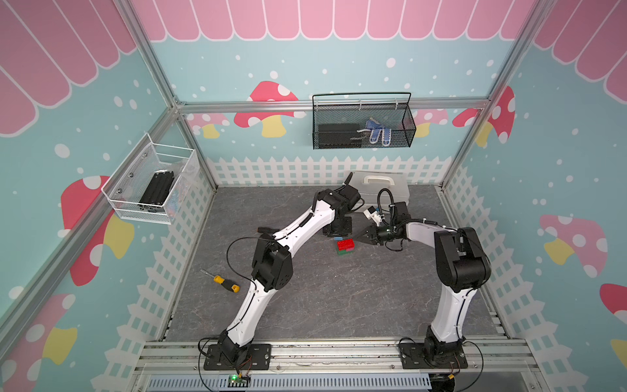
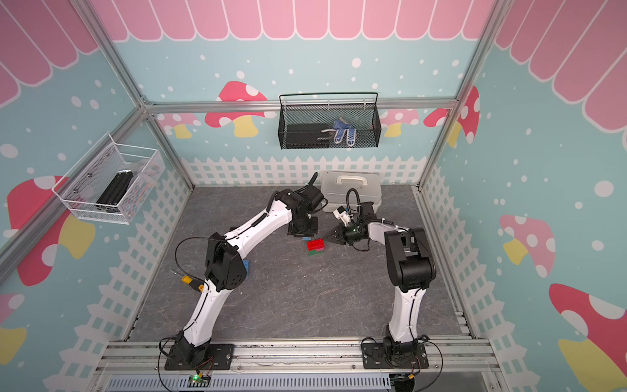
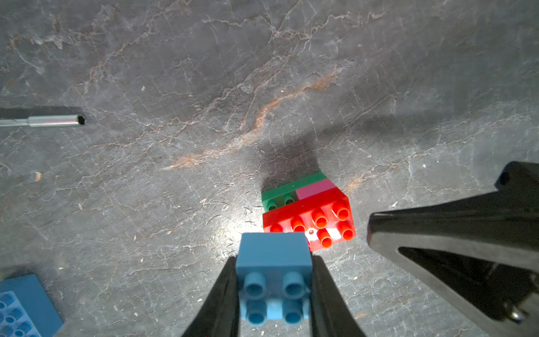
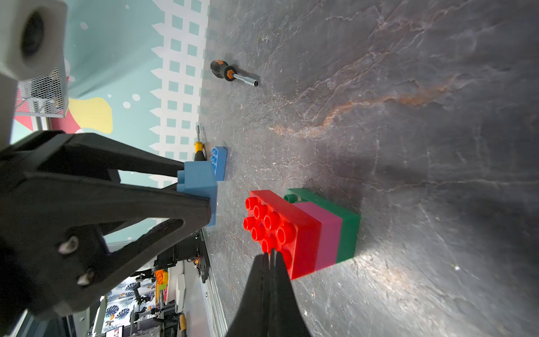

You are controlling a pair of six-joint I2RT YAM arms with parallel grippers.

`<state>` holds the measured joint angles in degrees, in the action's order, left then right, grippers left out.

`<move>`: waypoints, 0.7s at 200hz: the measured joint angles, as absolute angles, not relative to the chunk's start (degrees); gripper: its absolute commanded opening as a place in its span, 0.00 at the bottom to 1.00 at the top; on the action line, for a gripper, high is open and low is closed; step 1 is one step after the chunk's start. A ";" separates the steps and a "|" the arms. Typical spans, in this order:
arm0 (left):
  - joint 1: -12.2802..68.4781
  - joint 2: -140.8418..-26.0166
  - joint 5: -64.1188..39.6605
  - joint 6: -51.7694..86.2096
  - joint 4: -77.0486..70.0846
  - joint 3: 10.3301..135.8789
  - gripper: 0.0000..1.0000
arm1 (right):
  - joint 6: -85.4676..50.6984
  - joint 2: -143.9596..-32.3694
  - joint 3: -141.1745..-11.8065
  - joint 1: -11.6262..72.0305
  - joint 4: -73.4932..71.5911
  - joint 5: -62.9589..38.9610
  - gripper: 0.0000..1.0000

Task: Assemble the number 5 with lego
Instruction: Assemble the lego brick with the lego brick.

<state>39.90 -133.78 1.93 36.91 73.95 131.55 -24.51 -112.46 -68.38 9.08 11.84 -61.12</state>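
Lego stack (image 1: 345, 246), red over pink over green, stood far-centre on table (image 1: 305, 298). Your left gripper (image 3: 274, 260) clamped small blue brick (image 3: 274, 251) near it. Your right gripper (image 4: 269, 258), pinched shut, empty, sat at stack's right.

Dark stone-look mat (image 1: 339, 305), and here's what's down on it: the stack, green brick (image 4: 347, 233) at its bottom, near the middle. Off to the left, long blue brick (image 2: 246, 268), studs up, yellow screwdriver (image 1: 224, 283) near it. Orange-black driver (image 4: 226, 71) lies farther back. Grey case (image 1: 380, 190) sits against the back wall.
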 measured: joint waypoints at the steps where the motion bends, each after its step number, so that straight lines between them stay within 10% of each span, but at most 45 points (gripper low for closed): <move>1: 39.90 -133.78 1.93 36.93 73.95 131.55 0.18 | -24.51 -112.46 -68.38 9.08 11.84 -61.14 0.03; 140: 40.32 -133.78 1.89 40.03 73.91 131.55 0.18 | -27.46 -114.74 -69.06 10.44 8.56 -65.45 0.00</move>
